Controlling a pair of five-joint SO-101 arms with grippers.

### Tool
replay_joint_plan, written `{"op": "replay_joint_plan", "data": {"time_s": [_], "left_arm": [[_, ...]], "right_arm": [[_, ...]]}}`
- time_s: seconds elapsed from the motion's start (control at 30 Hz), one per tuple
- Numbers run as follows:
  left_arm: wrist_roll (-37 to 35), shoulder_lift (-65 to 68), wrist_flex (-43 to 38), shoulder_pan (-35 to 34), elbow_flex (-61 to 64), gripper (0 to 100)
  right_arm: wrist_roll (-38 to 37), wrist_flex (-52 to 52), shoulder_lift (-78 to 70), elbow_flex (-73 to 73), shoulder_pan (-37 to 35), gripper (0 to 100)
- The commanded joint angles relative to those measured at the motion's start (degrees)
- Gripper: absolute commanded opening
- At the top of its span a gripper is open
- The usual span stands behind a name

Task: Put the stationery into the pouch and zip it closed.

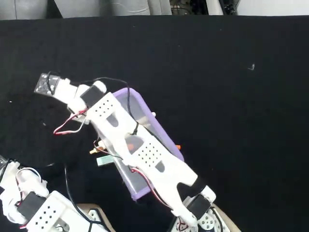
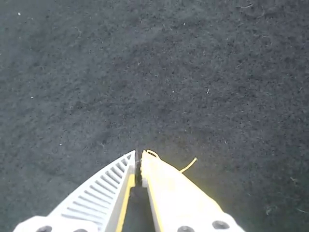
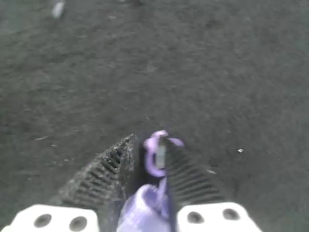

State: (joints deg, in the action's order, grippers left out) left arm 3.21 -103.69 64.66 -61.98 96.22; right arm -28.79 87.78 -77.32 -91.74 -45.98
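In the high view the purple-edged pouch (image 1: 161, 131) lies just off centre toward 7 o'clock on the black table (image 1: 231, 121). Its length runs from 11 to 5 o'clock, and the right arm (image 1: 145, 152) stretches over it toward 10 o'clock. The right gripper (image 3: 149, 142) is pinched on the purple zipper pull (image 3: 157, 151), a loop caught between its 2 fingers, while the left gripper (image 2: 139, 157) has its 2 fingers pressed together on nothing, over the cloth.
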Motion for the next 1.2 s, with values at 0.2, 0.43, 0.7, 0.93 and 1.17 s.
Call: {"op": "replay_joint_plan", "data": {"time_s": [0.2,0.43,0.7,0.93,1.17], "left_arm": [[-0.4,-0.5,-0.6,-0.4,1.1,3],[-0.4,-0.5,-0.5,-0.4,1.1,3],[-0.4,-0.5,-0.5,-0.4,1.1,3],[-0.4,-0.5,-0.5,-0.4,1.1,3],[-0.4,-0.5,-0.5,-0.4,1.1,3]], "right_arm": [[-0.4,1.3,2.2,-4.2,2.0,23.2],[-0.4,1.2,1.9,-4.0,2.1,21.4],[-0.4,1.2,4.5,-4.2,2.4,21.3],[-0.5,3.1,10.7,-4.0,1.8,21.3],[-0.1,0.7,10.6,-3.7,3.8,21.2]]}}
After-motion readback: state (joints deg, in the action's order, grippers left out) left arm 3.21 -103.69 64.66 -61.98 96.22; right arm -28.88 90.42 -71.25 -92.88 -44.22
